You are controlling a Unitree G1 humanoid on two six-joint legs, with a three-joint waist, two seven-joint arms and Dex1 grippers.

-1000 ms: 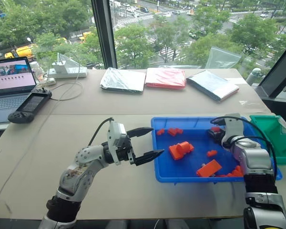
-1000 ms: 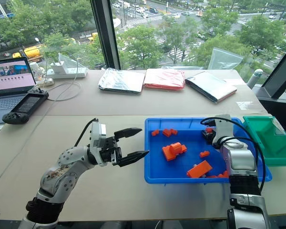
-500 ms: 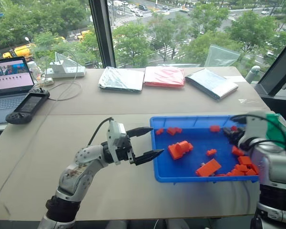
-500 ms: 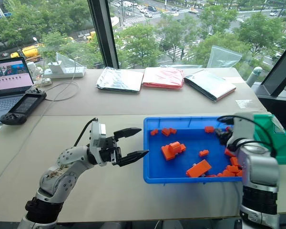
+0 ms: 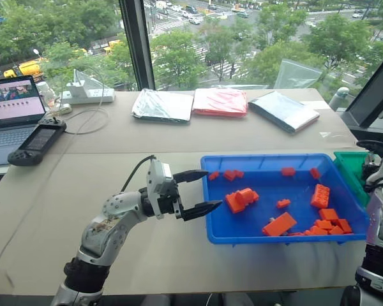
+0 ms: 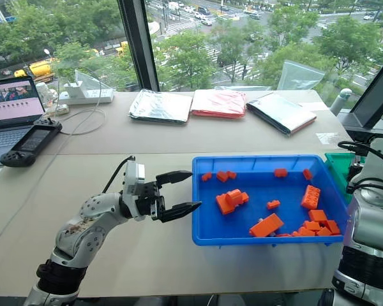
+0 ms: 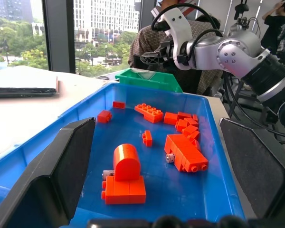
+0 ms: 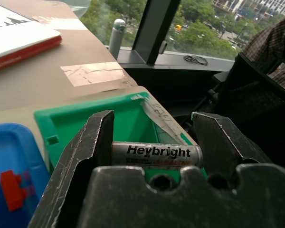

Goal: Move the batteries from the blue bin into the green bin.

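head views:
- left pincer (image 5: 198, 190): wide open, empty, level, tips just off the blue bin (image 5: 214, 220)'s left wall
- blue bin: on the desk (image 5: 115, 172); orange bricks (image 5: 242, 199) scattered inside, a pile at its near right corner
- green bin (image 5: 351, 167): touching or just beside the blue bin's right end, partly hidden by the right arm
- desk rest: laptop (image 5: 13, 115), handheld controller (image 5: 38, 141), three flat pouches (image 5: 220, 102) at the far side

left wrist view:
- left pincer fingers (image 7: 61, 166): spread wide, nothing between them, blue bin ahead
- right pincer (image 7: 152, 56): above the green bin (image 7: 147, 78)
- background: a person in a plaid shirt (image 7: 142, 40)

right wrist view:
- right pincer (image 8: 154, 137): partly open, clamped on a battery (image 8: 154, 154) labelled "Heybright", lying crosswise between the jaws
- battery position: over the green bin (image 8: 85, 123)'s opening
- blue bin corner (image 8: 9, 156): beside the green bin, a brick in it
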